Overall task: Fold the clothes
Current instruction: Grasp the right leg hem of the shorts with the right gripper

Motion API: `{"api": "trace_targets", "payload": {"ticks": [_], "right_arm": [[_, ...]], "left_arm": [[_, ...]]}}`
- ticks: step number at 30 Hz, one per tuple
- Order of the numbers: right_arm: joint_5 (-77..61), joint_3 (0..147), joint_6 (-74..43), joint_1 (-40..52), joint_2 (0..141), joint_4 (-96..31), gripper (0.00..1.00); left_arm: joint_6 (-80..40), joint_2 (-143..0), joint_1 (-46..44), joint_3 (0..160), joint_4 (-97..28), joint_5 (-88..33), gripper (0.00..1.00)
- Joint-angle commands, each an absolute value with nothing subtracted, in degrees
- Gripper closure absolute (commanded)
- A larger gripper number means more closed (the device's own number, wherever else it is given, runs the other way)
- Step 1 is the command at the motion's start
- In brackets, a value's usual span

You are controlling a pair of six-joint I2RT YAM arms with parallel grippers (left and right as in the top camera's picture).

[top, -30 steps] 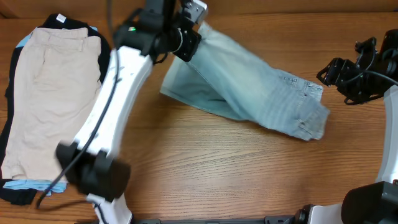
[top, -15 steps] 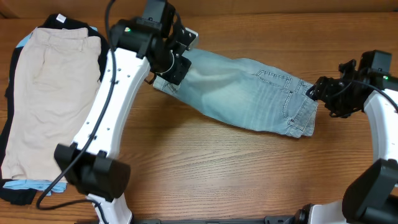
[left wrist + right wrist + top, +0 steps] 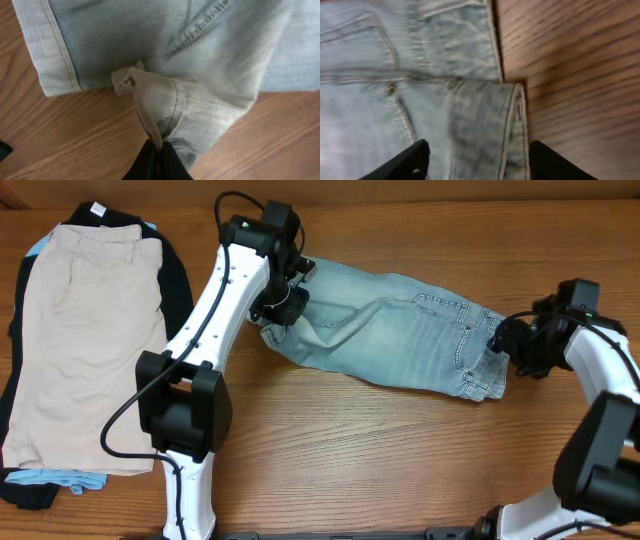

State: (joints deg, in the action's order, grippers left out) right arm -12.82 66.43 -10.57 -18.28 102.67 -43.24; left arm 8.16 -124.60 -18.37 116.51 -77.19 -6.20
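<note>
Pale blue jeans [image 3: 400,340] lie stretched across the middle of the wooden table [image 3: 350,460]. The left gripper [image 3: 157,157] is clamped tight on a bunched fold at the leg hem. The right gripper [image 3: 476,160] hovers over the waistband end, fingers spread wide, gripping nothing, and a stack of folded clothes [image 3: 85,330] sits well apart.

one pair of jeans [image 3: 400,340], one clothes pile [image 3: 85,330]

1. The overhead camera looks straight down from well above, taking in the whole table [image 3: 350,460] and the full length of the jeans [image 3: 400,340];
2. the left wrist camera faces down, very close over the leg hem [image 3: 150,100];
3. the right wrist camera faces down, close over the waistband [image 3: 485,120];
4. all three views share the jeans and the table.
</note>
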Motion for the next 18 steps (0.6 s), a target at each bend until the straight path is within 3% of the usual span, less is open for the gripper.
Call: {"api": "trace_targets", "payload": {"ticks": [1, 5, 7, 9, 18], "right_arm": [[-11.9, 65.1, -14.0, -18.0, 104.0, -40.7, 0.38], [-15.2, 64.4, -13.9, -18.0, 104.0, -36.3, 0.48], [-17.1, 64.4, -13.8, -18.0, 104.0, -34.7, 0.69], [-19.0, 64.6, -13.8, -18.0, 103.9, -33.1, 0.96], [-22.2, 73.2, -13.7, -19.4, 95.5, -40.3, 0.96]], "left_arm": [[7.0, -124.9, -18.3, 116.4, -75.2, -5.3, 0.96], [6.8, -124.9, -18.2, 116.4, -71.9, -5.3, 0.96], [6.6, -124.9, -18.1, 116.4, -70.3, -5.3, 0.96], [5.9, -124.9, -17.5, 116.4, -68.0, -5.3, 0.96], [4.2, -122.2, -12.4, 129.2, -69.5, -5.3, 0.96]]}}
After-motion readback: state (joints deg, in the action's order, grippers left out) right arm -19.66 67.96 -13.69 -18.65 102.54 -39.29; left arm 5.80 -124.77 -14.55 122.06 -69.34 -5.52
